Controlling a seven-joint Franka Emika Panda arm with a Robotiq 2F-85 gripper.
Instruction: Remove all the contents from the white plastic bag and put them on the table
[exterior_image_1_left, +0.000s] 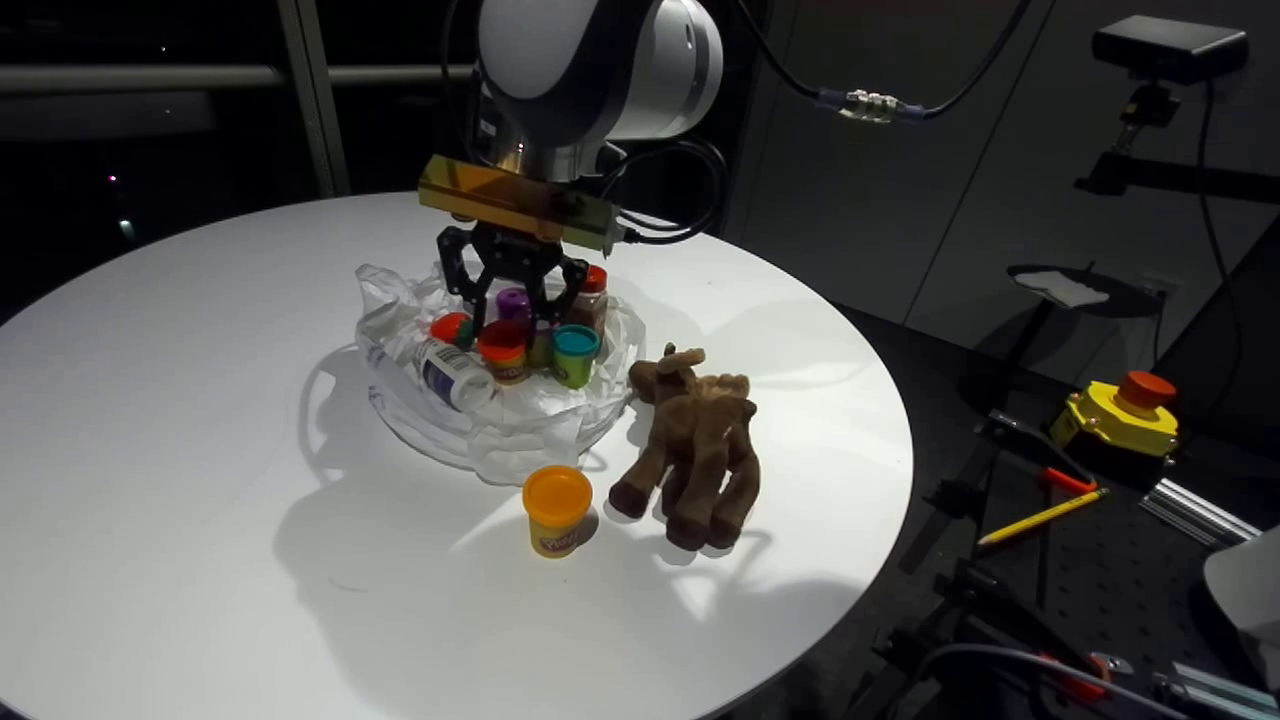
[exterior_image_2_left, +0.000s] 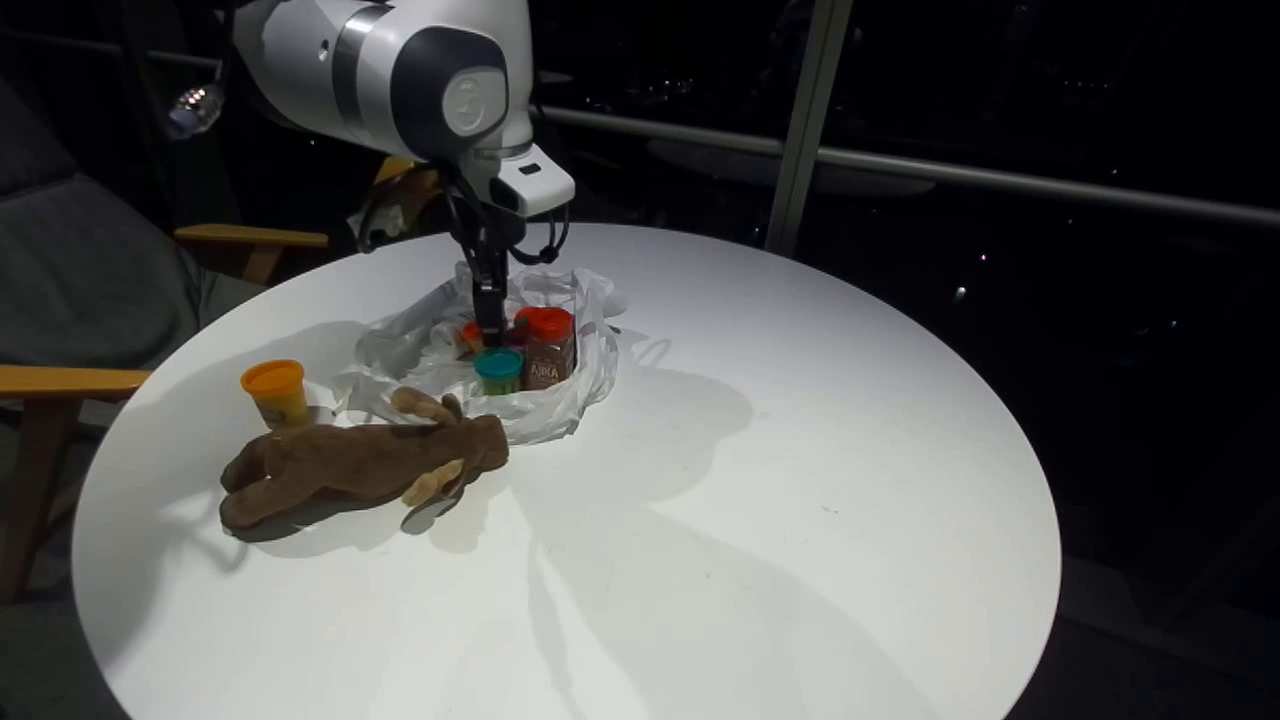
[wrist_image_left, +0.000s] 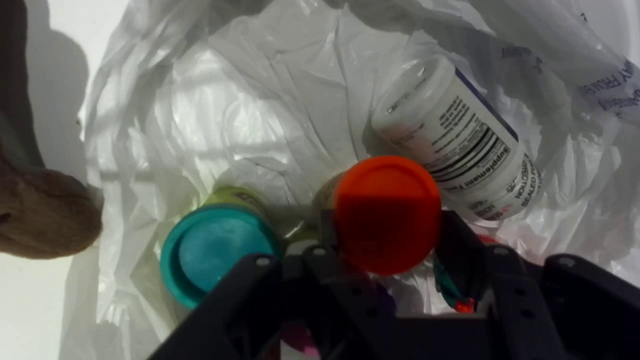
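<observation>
The white plastic bag (exterior_image_1_left: 530, 445) lies spread wide on the table (exterior_image_1_left: 180, 480). My gripper (wrist_image_left: 387, 227) reaches down into it, its fingers pressed against both sides of a red-lidded tub (wrist_image_left: 387, 200). Left of that tub in the wrist view is a green tub (wrist_image_left: 215, 250) with a teal lid. A white bottle (wrist_image_left: 455, 140) lies on its side in the bag. A red-capped jar (exterior_image_2_left: 548, 350) stands there too, and a purple item (exterior_image_1_left: 513, 303) is partly hidden behind the fingers. Outside the bag, on the table, are the brown plush toy (exterior_image_1_left: 700, 440) and an orange tub (exterior_image_1_left: 557, 510).
A red round item (exterior_image_1_left: 453, 328) with green sits in the bag beside the bottle. Crumpled film rises around the contents as a loose rim. The plush toy's head lies close to the bag's edge. A chair (exterior_image_2_left: 100, 260) stands beyond the table.
</observation>
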